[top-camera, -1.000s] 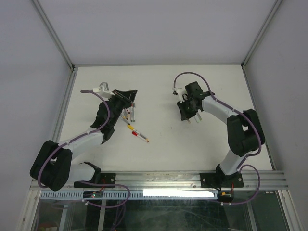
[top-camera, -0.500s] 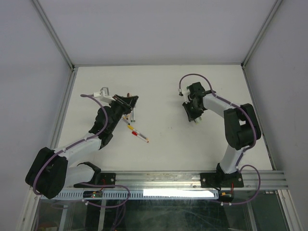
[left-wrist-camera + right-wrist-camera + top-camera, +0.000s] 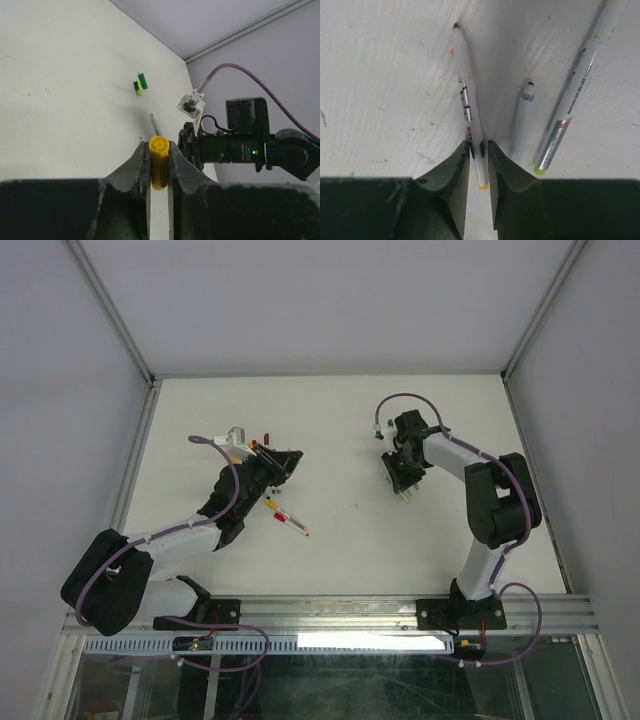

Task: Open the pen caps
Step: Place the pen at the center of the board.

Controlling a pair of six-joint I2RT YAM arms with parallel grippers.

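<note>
Left gripper [image 3: 158, 151] clamped on yellow bullet-shaped plastic pen cap [image 3: 159, 170], held above white table [image 3: 60, 100]. Right gripper [image 3: 479, 150] jaws slightly parted, set astride thin white pen barrel [image 3: 468, 95] lying on table. Green plastic caps [image 3: 140, 84] seen farther off on table.

Left end effector [image 3: 159, 160]: fingers [image 3: 127, 175] of matt black plastic, faintly grainy, on a yellow cap [image 3: 159, 167] of smooth plastic with a soft sheen. Beyond it, the bench [image 3: 60, 90] is matt white and lightly speckled. Right end effector [image 3: 479, 155]: same dull black plastic around a white pen barrel [image 3: 469, 95], smooth plastic. Just right of it, a grey pen [image 3: 572, 100] carries a glossy silver label.
</note>
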